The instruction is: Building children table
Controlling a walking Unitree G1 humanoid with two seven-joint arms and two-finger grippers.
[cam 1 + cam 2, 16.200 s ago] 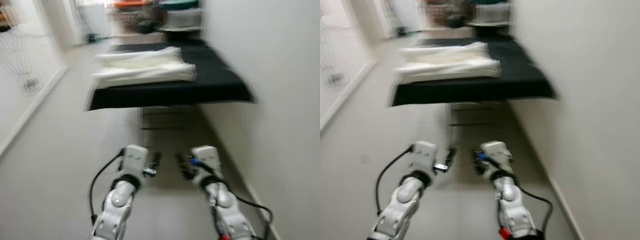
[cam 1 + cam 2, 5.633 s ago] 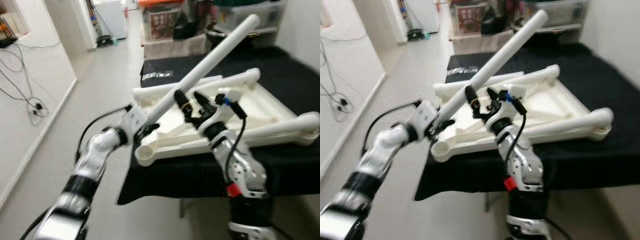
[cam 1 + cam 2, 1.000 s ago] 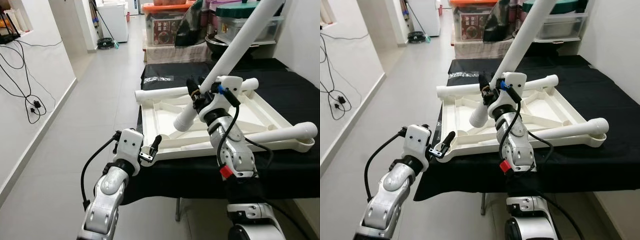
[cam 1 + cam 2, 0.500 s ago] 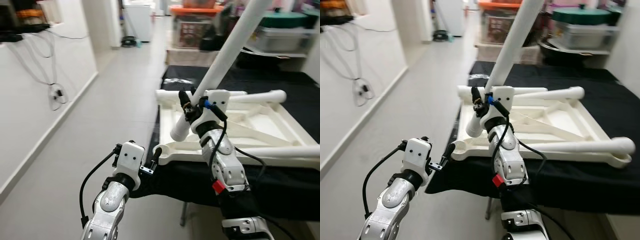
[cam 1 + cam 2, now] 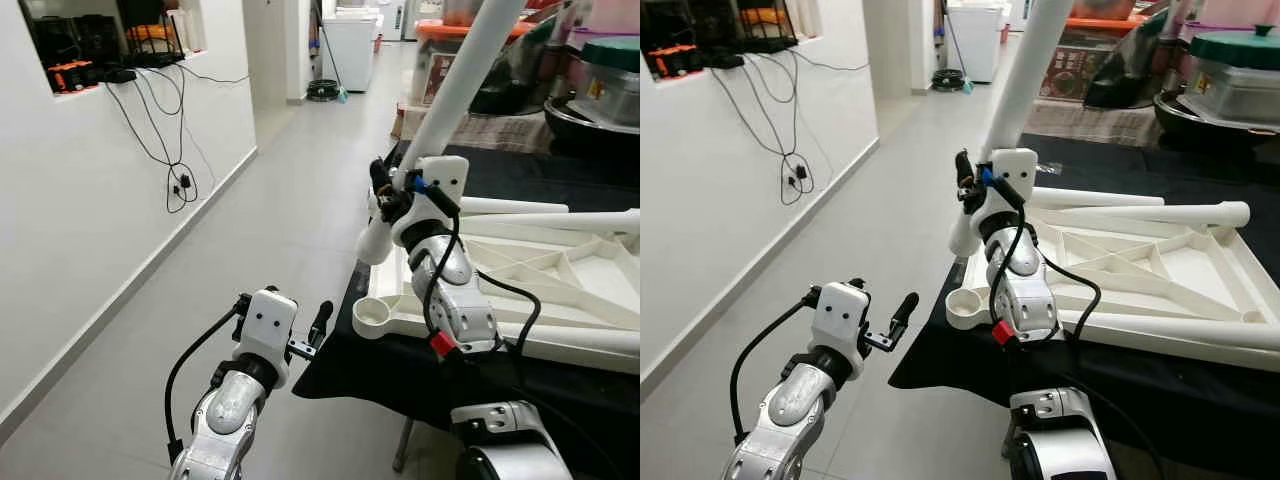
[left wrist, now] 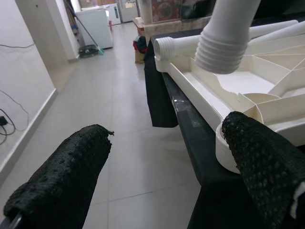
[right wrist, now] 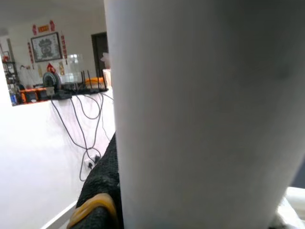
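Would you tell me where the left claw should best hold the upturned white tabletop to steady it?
Probably the near rim of the tabletop beside the empty corner socket, approached from the table's open floor side: that thin edge overhangs the black cloth, and the left claw hovers open nearby.

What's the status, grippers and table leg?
Right gripper shut on white leg, threaded end above the corner socket. Left gripper open, off the tabletop. Nothing in the way.

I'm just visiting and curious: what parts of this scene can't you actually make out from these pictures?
- White table leg: its upper end is cut off by the head views' top edge.
- Upside-down tabletop: its far side runs off the right edge.
- Right gripper: its fingers are mostly hidden behind the leg.
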